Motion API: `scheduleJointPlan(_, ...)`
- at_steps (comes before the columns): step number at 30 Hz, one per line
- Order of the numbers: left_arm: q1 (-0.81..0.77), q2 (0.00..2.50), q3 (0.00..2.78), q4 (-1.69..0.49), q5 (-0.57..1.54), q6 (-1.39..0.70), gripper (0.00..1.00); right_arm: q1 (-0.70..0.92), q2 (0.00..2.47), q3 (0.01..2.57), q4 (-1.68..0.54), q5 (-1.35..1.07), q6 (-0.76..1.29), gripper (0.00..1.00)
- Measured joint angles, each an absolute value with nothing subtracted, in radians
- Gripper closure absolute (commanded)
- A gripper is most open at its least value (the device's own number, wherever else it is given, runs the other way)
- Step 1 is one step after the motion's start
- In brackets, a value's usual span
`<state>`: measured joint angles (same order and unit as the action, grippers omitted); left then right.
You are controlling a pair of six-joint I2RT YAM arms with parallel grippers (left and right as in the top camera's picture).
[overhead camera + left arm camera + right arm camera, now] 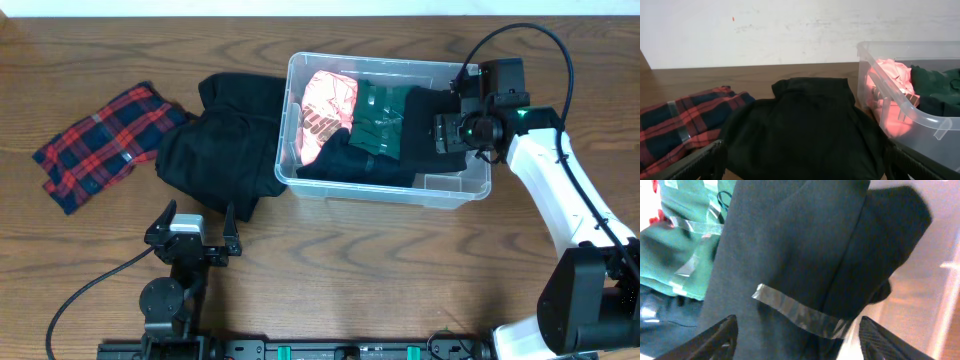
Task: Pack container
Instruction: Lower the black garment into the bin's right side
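The right fingers [722, 336] are spread, with a black fold [790, 255] lying between and beneath them at the right end of the container [385, 192]. The container sits on the table [400, 280], ahead and right of the left fingers [705, 161]. Those are spread too, just short of a black pile [800, 130], with a plaid cloth [670, 122] to their left. The likely risk is a rising right fingertip catching the fold or its tape strip [795, 311] and dragging it out. It could also rumple the green cloth [685, 245] to the left.
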<state>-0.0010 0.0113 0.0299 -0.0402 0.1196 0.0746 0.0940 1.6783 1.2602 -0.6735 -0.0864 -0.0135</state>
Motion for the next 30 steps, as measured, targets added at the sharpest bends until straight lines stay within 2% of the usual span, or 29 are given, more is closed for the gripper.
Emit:
scheduleJointPlan(4,-0.001,0.011,0.030,-0.040,0.120,0.075,0.02,0.094,1.678,1.279,-0.688,-0.061,-0.038,0.23)
scheduleJointPlan(7,-0.001,0.011,0.030,-0.040,0.120,0.075,0.02,0.094,1.678,1.308,-0.691,-0.051,-0.048,0.30)
scheduleJointPlan(9,-0.001,0.011,0.030,-0.040,0.120,0.075,0.02,0.097,1.678,1.317,-0.686,-0.047,-0.058,0.42)
scheduleJointPlan(14,-0.001,0.011,0.030,-0.040,0.120,0.075,0.02,0.101,1.678,1.319,-0.680,-0.047,-0.067,0.85)
scheduleJointPlan(16,-0.001,0.011,0.030,-0.040,0.120,0.075,0.02,0.101,1.678,1.319,-0.680,-0.044,-0.068,0.92)
scheduleJointPlan(19,-0.001,0.011,0.030,-0.040,0.120,0.075,0.02,0.101,1.678,1.319,-0.680,-0.044,-0.066,0.96)
scheduleJointPlan(30,-0.001,0.011,0.030,-0.040,0.120,0.075,0.02,0.101,1.771,1.319,-0.681,-0.043,-0.066,0.96)
